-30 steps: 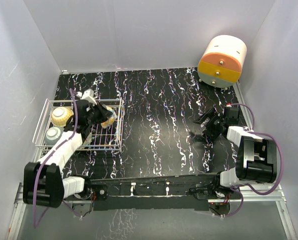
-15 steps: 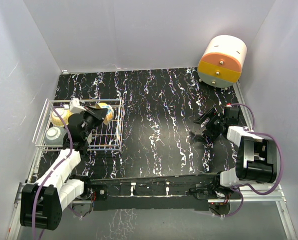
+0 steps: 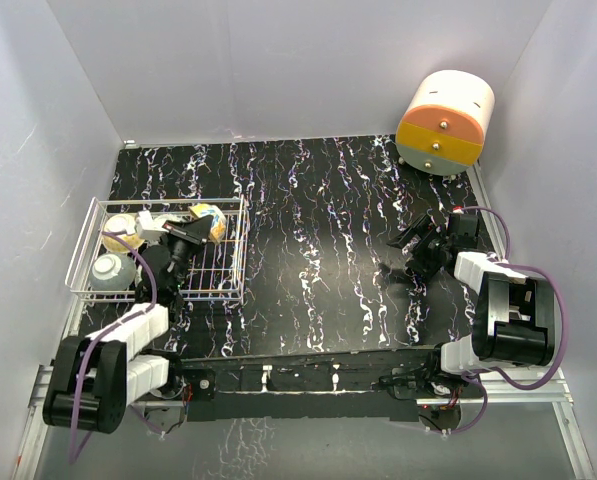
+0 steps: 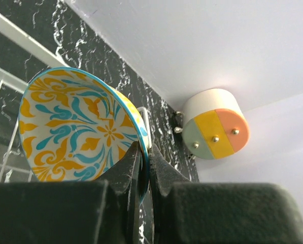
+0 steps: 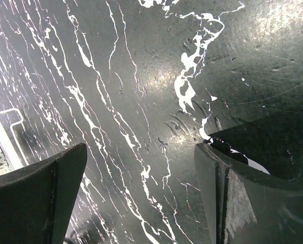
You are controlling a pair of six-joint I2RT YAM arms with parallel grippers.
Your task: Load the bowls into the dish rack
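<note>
My left gripper (image 3: 190, 234) hangs over the far right part of the white wire dish rack (image 3: 240, 250), shut on a bowl. That bowl (image 3: 208, 217) is cream-yellow with a teal rim. In the left wrist view the bowl (image 4: 75, 127) is tilted on edge, its patterned inside facing the camera, and the left gripper (image 4: 145, 163) pinches its rim. Two more bowls sit in the rack's left half: a cream one (image 3: 119, 227), partly hidden by my arm, and a grey-white one (image 3: 108, 270). My right gripper (image 3: 403, 258) stands open and empty low over the black table at the right. The right wrist view shows the right gripper (image 5: 141, 190) with only table between its fingers.
An orange-and-cream round drawer unit (image 3: 445, 121) stands at the far right corner; the left wrist view also shows this drawer unit (image 4: 215, 129) beyond the bowl. White walls close in the table on three sides. The rack lies close to the left wall.
My left arm has drawn its elbow back toward the near edge and then partly forward again, and the gripper has turned, carrying the bowl slightly toward the rack's far side. The right arm has not moved.
</note>
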